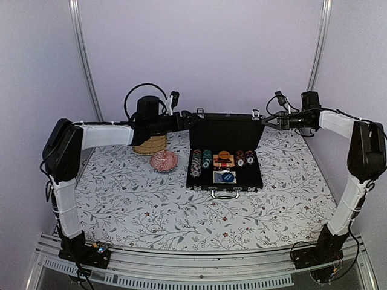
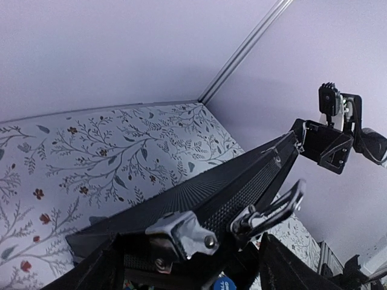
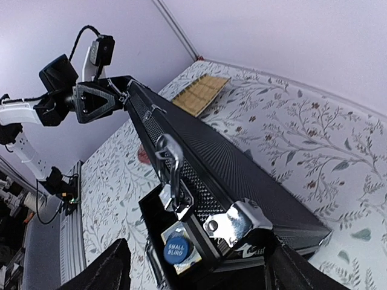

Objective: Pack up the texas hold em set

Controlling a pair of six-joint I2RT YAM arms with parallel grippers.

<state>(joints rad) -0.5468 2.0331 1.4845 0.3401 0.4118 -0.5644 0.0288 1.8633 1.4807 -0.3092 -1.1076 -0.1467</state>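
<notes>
The black briefcase [image 1: 224, 188] lies open mid-table, its lid [image 1: 225, 133] standing upright. Rows of poker chips [image 1: 199, 162], an orange disc [image 1: 224, 156] and a blue "small blind" disc [image 3: 177, 249] sit inside. My left gripper [image 1: 188, 121] is open, and its fingers straddle the lid's top left corner [image 2: 181, 232]. My right gripper [image 1: 266, 121] is open in the same way around the top right corner [image 3: 239, 220]. Neither pair of fingers visibly presses on the lid. Both silver latches [image 3: 172, 163] stick up from the lid's rim. The silver handle [image 1: 225, 193] faces the near edge.
A pink-red woven ball [image 1: 164, 161] rests left of the case. A tan slatted mat [image 1: 150, 145] lies behind it, under the left arm. Walls and metal poles close off the back and sides. Floral cloth [image 1: 181, 217] covers the table.
</notes>
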